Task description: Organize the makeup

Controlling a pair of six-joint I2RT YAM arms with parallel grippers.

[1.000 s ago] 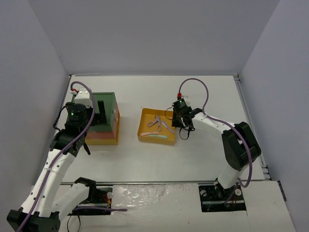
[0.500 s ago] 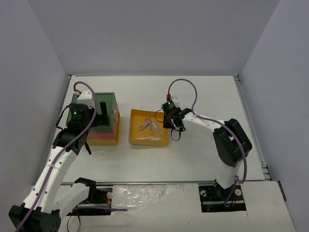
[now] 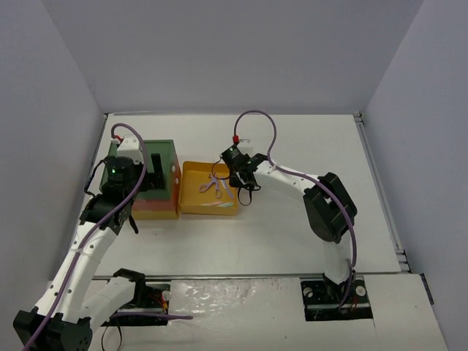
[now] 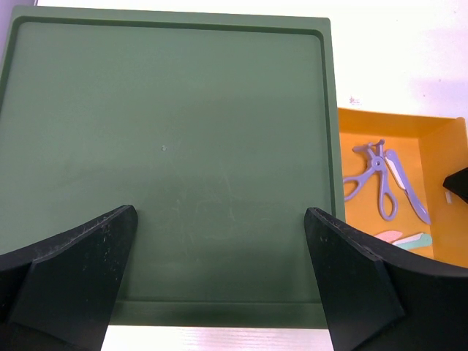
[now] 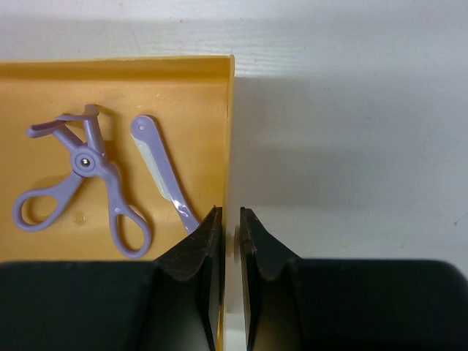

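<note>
The makeup lies in a yellow tray [image 3: 191,184]: a lavender scissor-like tool [image 5: 84,179] [image 4: 369,183], a lavender stick [image 5: 157,172] beside it, and a mint stick [image 4: 411,240] near the tray's front. My right gripper [image 5: 232,219] [image 3: 235,178] is shut on the tray's right wall [image 5: 227,131], one finger inside and one outside. The tray stands right next to the green-topped drawer box [image 3: 165,151]. My left gripper [image 4: 219,219] [image 3: 154,170] hangs open over the box's flat green top [image 4: 168,146], with nothing between its fingers.
The box shows red and yellow layers along its front side [image 3: 155,208]. White table [image 3: 292,219] stretches to the right and in front of the tray. Grey walls close in the table at the back and on both sides.
My right gripper has dragged the yellow tray leftward across the table until it sits beside the drawer box. The left arm shifted slightly, then stayed over the box.
</note>
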